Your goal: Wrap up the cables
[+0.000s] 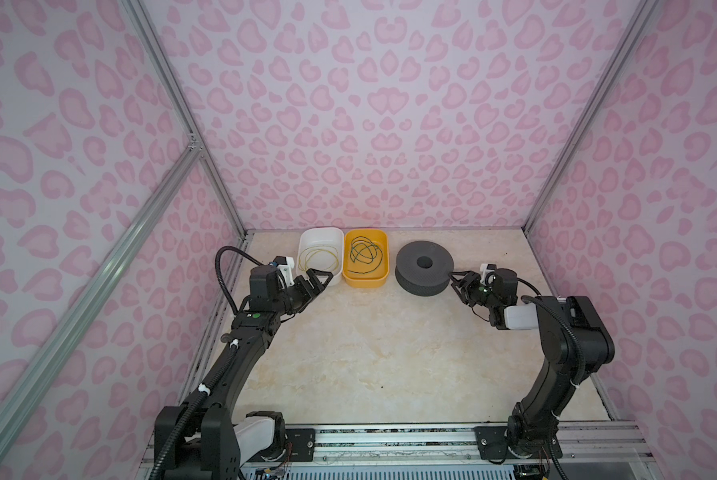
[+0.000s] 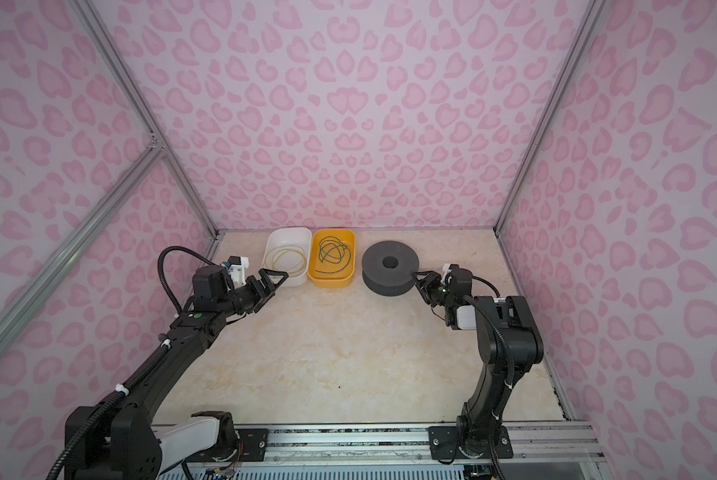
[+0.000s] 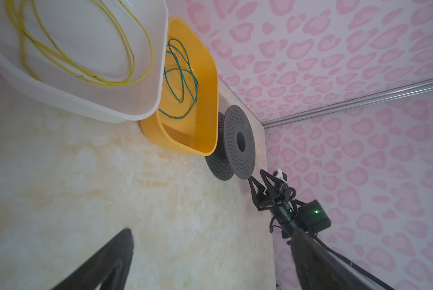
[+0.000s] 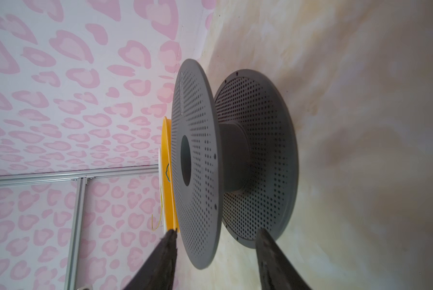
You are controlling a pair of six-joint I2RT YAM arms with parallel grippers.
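- Pink heart-blotch walls (image 1: 390, 124) close in three sides of my cell, and the floor of it is a cream, marble-look worktop (image 1: 390, 353).
- At the far edge of the worktop I see a white tub (image 1: 305, 246) and an orange-yellow tub (image 1: 367, 283) side by side, touching.
- One cable, the yellow cable (image 3: 107, 83), lies in loose loops inside the white tub.
- Its partner, the dark green cable (image 3: 182, 75), is curled in a tangle inside the orange-yellow tub.
- To the right of the tubs, a grey perforated spool (image 1: 411, 272) stands apart from them. It rests on one flange with its bare core upright and no wire on it.
- My left tool (image 1: 321, 279) hovers at the near rim of the white tub, its fingers spread wide and empty.
- My right tool (image 4: 216, 231) is at the spool's right side. Its fingers are parted, with the rim of the upper flange between them.
- From the right wrist view, one fingertip (image 4: 171, 234) sits just beside that flange and the other well off it, so nothing is clamped.
- Neither tool touches a cable.
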